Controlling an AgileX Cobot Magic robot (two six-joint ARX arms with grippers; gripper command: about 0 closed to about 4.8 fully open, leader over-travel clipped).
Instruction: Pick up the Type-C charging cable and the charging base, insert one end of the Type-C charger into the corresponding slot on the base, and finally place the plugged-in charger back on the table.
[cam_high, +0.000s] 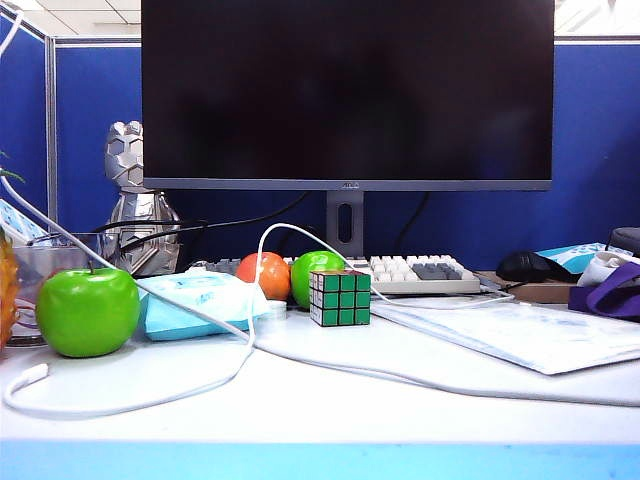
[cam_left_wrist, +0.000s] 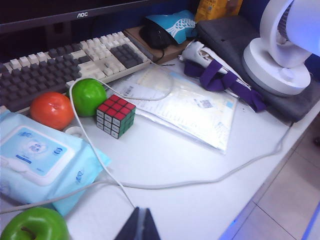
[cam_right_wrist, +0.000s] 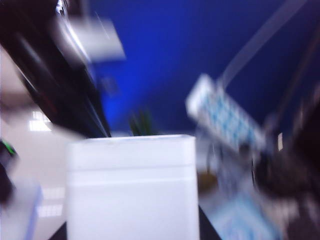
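Right gripper (cam_right_wrist: 132, 235) holds the white charging base (cam_right_wrist: 132, 187) tight between its two dark fingers. That wrist view is very blurry, and the block fills the middle of it, with a blue wall behind. You cannot see this gripper in the exterior view.

Left gripper (cam_left_wrist: 140, 225) is squeezed shut with nothing in it. Only its dark tips show, over the front edge of the table (cam_left_wrist: 200, 185), near a green apple (cam_left_wrist: 35, 225).

A thin white Type-C charging cable (cam_high: 150, 400) lies in a loose loop near the front left corner of the table, with its small plug end (cam_high: 30, 376) resting on the table top. It runs back past the blue wipes pack (cam_high: 195, 305) and the Rubik's cube (cam_high: 340, 297). An orange tomato (cam_high: 264, 275) and a second green apple (cam_high: 312, 272) sit just behind the cube, in front of the keyboard (cam_high: 420, 273).
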